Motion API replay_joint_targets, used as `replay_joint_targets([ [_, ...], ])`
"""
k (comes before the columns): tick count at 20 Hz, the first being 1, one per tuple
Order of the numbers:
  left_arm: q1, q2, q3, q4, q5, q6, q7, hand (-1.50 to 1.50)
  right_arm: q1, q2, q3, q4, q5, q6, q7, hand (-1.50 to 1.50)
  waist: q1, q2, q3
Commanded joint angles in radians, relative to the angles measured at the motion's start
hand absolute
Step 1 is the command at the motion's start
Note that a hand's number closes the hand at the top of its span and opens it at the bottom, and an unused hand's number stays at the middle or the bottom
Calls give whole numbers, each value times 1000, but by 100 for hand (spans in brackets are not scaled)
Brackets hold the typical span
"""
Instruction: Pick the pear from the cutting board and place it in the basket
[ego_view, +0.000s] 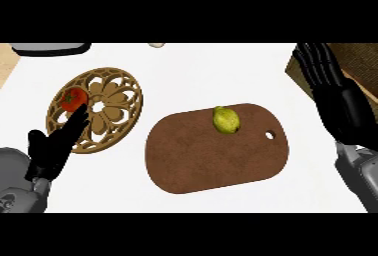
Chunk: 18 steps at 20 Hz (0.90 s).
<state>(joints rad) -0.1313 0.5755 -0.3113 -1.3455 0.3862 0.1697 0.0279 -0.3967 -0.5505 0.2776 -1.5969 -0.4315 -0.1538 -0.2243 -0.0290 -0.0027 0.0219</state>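
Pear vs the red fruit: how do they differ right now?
The pear is yellow-green; the red fruit is red. The pear sits on the brown cutting board; the red fruit lies in the openwork basket. The pear is unobstructed; the left hand reaches near the red fruit. Neither is held.

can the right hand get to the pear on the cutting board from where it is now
Probably yes. The right hand is open at the view's right edge, and nothing stands between it and the pear, which lies uncovered on the cutting board.
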Motion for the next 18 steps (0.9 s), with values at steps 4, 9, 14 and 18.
replay_joint_targets([
  [4,-90,-12,31,-25,-10,30,3,0,-24,250,-90,182,-363,191,-66,150,120,55,-3],
  [9,-117,-53,35,-30,29,27,35,0,-115,253,-11,192,-344,544,-230,-150,143,46,-10],
  [14,-109,-14,93,3,38,19,82,0,-253,324,-85,522,-379,700,-310,-150,71,14,-21],
  [18,-142,-79,93,65,14,44,63,0,-442,211,-161,652,-503,753,-58,-150,50,12,-22],
])
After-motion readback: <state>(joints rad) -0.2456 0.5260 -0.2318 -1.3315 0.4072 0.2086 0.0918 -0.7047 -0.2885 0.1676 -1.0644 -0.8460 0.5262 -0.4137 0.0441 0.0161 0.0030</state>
